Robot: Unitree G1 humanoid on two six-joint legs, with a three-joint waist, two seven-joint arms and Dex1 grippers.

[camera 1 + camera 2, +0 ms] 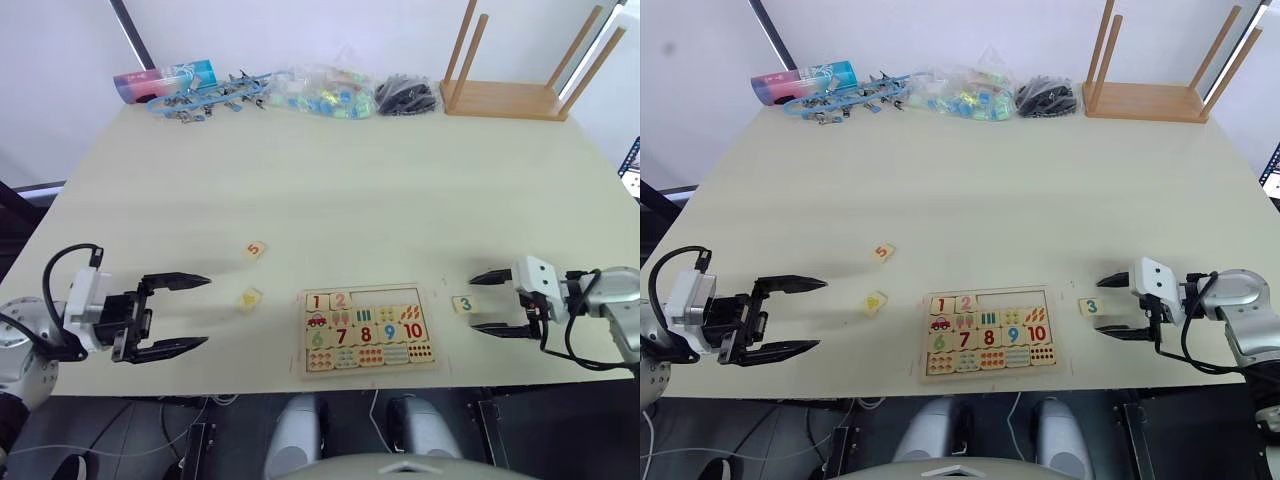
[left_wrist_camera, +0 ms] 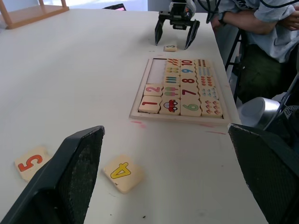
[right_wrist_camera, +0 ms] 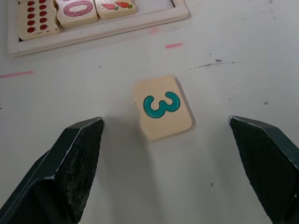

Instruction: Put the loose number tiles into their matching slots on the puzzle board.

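Observation:
The puzzle board (image 2: pixel 180 117) lies near the table's front edge, between my arms. In its first row the 1 (image 1: pixel 316 301) and 2 (image 1: pixel 340 299) tiles are seated, and the slots (image 1: pixel 385 297) beside them are bare. A loose green 3 tile (image 1: pixel 463 304) lies flat on the table right of the board. My right gripper (image 1: pixel 473 303) is open, its fingertips on either side of the tile's near edge and not touching it. Left of the board lie the yellow 4 tile (image 1: pixel 249 299) and the orange 5 tile (image 1: pixel 255 250). My left gripper (image 1: pixel 206 311) is open and empty, a short way left of the 4.
Along the table's far edge lie a colourful box (image 1: pixel 165 80), blue clips (image 1: pixel 205 100), a plastic bag of small pieces (image 1: pixel 325 95), a black pile (image 1: pixel 405 95) and a wooden stand (image 1: pixel 510 98). A person (image 2: pixel 254 23) sits beside the table, on the right arm's side.

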